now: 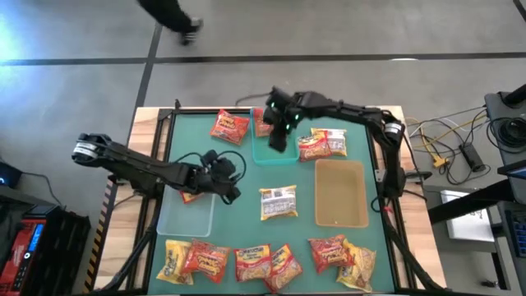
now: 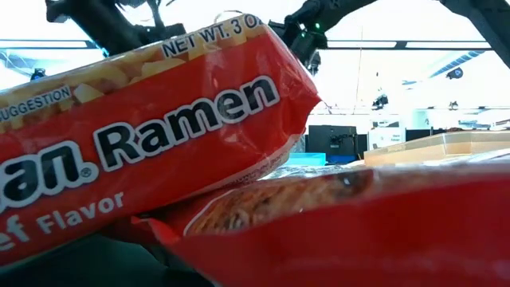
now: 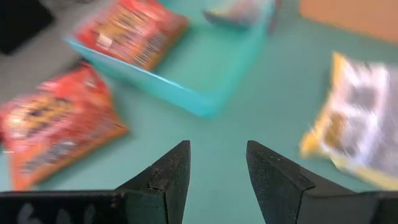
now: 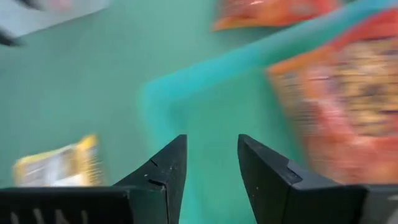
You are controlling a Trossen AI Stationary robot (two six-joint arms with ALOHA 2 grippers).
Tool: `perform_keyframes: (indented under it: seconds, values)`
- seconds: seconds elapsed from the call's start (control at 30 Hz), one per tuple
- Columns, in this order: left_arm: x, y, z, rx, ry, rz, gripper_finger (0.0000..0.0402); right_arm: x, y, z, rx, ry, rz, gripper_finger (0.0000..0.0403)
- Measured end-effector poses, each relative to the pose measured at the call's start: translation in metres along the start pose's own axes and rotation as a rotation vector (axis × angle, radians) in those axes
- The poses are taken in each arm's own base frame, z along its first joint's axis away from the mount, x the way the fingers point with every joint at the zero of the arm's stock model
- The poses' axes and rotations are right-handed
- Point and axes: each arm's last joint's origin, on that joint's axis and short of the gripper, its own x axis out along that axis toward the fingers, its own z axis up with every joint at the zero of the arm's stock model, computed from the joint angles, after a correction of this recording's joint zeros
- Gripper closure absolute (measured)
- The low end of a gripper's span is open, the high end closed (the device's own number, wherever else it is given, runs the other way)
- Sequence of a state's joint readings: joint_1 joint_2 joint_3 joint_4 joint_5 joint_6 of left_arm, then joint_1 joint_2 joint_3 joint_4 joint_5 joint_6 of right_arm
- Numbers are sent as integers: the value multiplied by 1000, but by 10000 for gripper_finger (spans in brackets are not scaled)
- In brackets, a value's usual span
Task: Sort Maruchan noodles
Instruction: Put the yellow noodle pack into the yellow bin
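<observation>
R gripper [image 4: 208, 177] apart, empty, over teal bin [image 4: 186, 93] | red pkt [image 4: 339, 106] beside: light, crinkly, slippery, brittle; pinch edge seam | L gripper [image 3: 217, 183] apart, empty.

Even indoor light, two views blurred by motion

From above, the green table [image 1: 246, 205] is lit evenly, with only soft shadows under the arms. At table height, a red ramen packet [image 2: 143, 135] stands very close to the lens and is sharp, while the room behind is washed out in white glare. In both wrist views the packets and the teal bin [image 3: 186, 93] are smeared; only the dark fingers [image 4: 163, 177] stay crisp.
</observation>
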State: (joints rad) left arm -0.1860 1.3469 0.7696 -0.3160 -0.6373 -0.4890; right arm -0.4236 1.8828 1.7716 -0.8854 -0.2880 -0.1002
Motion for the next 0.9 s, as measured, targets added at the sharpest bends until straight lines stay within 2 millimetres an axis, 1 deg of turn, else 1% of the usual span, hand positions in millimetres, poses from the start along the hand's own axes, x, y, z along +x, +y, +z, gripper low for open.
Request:
perform_keyframes:
  seconds: [0.13, 0.23, 0.4, 0.47, 0.57, 0.67, 0.8, 0.9]
  values:
    - [10, -9, -9, 63, 100, -106, 260, 14, 48, -2, -32, 54, 62, 279]
    - [17, -16, -17, 92, 153, -135, 260, 21, 82, -5, -23, 83, 99, 285]
    - [26, -35, -34, 154, 196, -168, 260, 32, 135, -22, -31, 178, 114, 297]
    - [28, -47, -41, 174, 191, -193, 260, 36, 156, -34, -44, 227, 31, 302]
    - [30, -63, -51, 191, 168, -236, 260, 44, 185, -55, -64, 265, -154, 309]
    - [32, -77, -57, 188, 131, -281, 260, 49, 209, -77, -86, 279, -281, 316]
    - [38, -88, -61, 165, 90, -315, 260, 56, 234, -101, -90, 284, -335, 323]
    - [44, -91, -65, 150, 85, -318, 260, 59, 244, -114, -77, 283, -369, 320]
